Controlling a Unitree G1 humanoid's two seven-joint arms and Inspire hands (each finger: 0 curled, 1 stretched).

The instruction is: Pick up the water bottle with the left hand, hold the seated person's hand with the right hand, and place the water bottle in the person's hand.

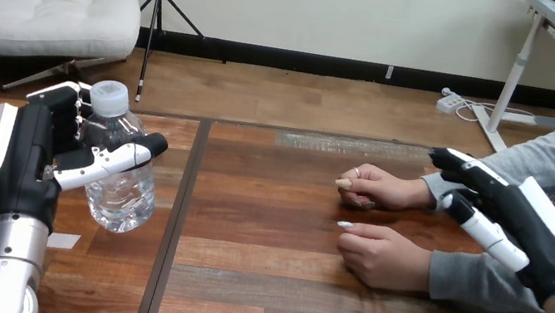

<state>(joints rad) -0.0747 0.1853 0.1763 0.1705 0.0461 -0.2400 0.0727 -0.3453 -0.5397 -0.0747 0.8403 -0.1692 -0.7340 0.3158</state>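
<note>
Left hand [25, 159] clasping clear plastic white-capped water bottle [120, 199]; right hand [532, 226], fingers straight, hovering beside person's farther hand [383, 188]; advise closing gently round it.

Clear glossy plastic water bottle [119, 192], matt wooden table [293, 302]

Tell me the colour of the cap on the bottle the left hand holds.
White cap on the clear water bottle, best seen in the head view.

Clear, white-capped water bottle [118, 177] upright in left robot hand [25, 159]; person's hands [384, 256] on table [261, 288].
</note>
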